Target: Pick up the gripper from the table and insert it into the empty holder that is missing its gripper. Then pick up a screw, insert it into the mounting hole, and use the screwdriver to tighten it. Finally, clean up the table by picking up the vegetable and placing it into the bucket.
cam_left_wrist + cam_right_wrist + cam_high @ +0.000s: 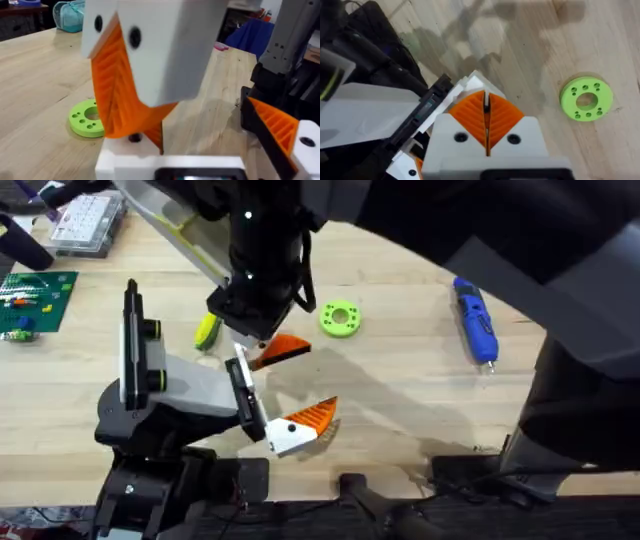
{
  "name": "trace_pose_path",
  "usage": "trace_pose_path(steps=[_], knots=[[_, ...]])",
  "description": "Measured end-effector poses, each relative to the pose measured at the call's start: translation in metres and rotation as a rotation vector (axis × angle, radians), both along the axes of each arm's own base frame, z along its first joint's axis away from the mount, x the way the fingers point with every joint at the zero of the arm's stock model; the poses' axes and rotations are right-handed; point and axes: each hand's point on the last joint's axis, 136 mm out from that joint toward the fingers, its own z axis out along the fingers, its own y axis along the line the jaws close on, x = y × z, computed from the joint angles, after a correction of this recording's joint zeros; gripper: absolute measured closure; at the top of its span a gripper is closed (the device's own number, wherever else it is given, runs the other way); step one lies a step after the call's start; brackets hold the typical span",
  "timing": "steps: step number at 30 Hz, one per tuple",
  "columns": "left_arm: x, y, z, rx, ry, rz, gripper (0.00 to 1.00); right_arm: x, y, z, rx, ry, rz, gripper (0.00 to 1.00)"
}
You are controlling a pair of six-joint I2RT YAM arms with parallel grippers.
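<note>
Blue screwdriver (475,318) lies in overhead view, beyond both wrist cameras.

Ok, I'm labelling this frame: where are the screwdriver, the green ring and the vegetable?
screwdriver (476,323): overhead view, middle of its blue body.
green ring (340,318): overhead view, on its flat band beside the centre hole.
vegetable (206,331): overhead view, on its yellow part.

no readable text, labels or numbers anywhere

pale wood-grain table (400,400), matt; ribbed orange plastic gripper (316,416); glossy blue plastic screwdriver (476,319); matt green disc (340,318).
</note>
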Motion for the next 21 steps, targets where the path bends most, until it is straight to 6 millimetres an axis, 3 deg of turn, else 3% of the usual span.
trace_pose_path(steps=[21], knots=[[-0.001,0.0,0.0,-0.003,0.009,-0.004,0.014,-0.011,0.005,-0.004,-0.014,0.008,0.029,0.995]])
